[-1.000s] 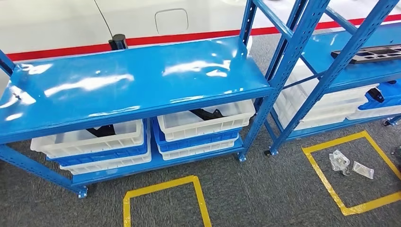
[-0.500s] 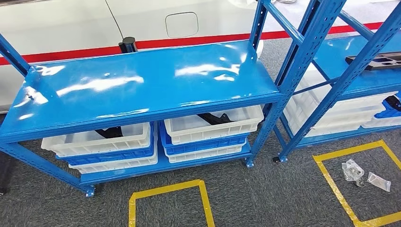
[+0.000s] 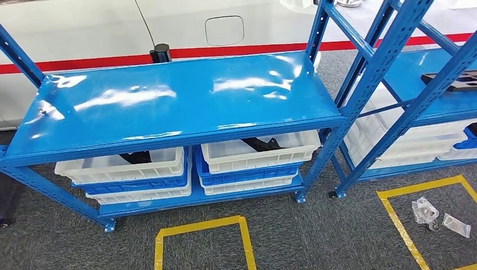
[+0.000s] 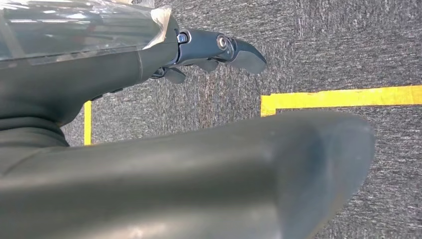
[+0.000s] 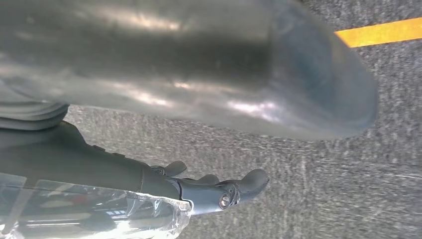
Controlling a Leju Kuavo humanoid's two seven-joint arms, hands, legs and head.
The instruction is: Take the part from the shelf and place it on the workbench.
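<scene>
We see a dark part lying in the white bin under the glossy blue shelf, on that rack's lower level toward its right post; a second dark part lies in the neighbouring white bin. Our left hand hangs over grey carpet with fingers extended, holding nothing; our right hand hangs likewise. Below the shelf's front edge, yellow floor tape frames bare carpet.
</scene>
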